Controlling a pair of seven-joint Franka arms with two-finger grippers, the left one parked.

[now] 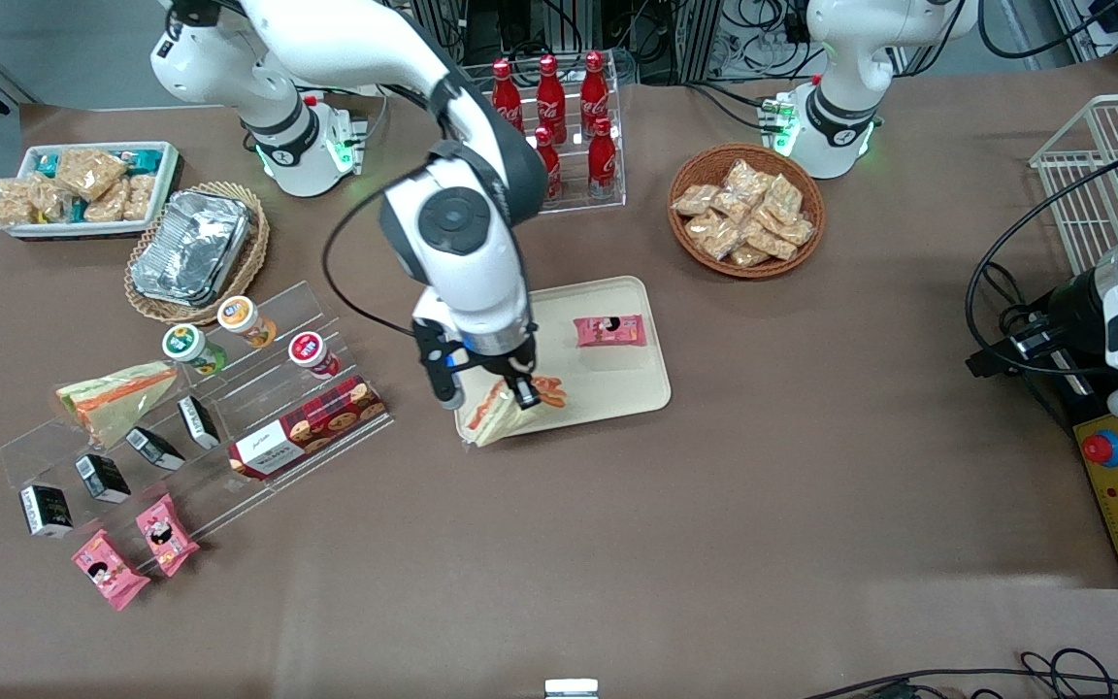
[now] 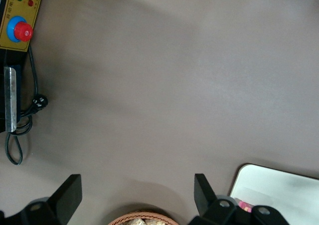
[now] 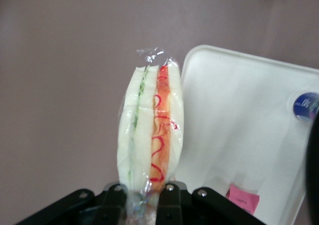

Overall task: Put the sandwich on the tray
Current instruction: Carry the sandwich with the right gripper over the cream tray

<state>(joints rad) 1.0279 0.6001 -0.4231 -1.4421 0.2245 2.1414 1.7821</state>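
pinched between 2 dark fingers (image 3: pixel 115 197) in the right wrist view, the sandwich (image 3: pixel 151 135) hangs edge-on, wrap crimped at its tip, green filling along one seam and orange-red along the other. seen from the front, held by the gripper (image 1: pixel 487 388) over the near corner of the tray (image 1: pixel 617 388) at the working arm's end, wedge tip poking past the rim toward the bare table. not yet a clean placement by this look: too much of the wedge off the edge. better to carry it farther in over open cream surface, toward the middle, keeping clear of the pink snack packet (image 1: pixel 608 331) lying on the tray farther from the front camera. then lower until the bread face lies nearly flat, since a wedge let go on its thin edge likely tips and could slide out over the low rim. soft bread, slick wrap: light squeeze only, slow descent, release once weight rests on the tray. lift straight up afterward to avoid snagging the loose plastic. second wrapped wedge (image 1: pixel 115 397) on the clear rack toward the working arm's end, well apart, not to be touched.
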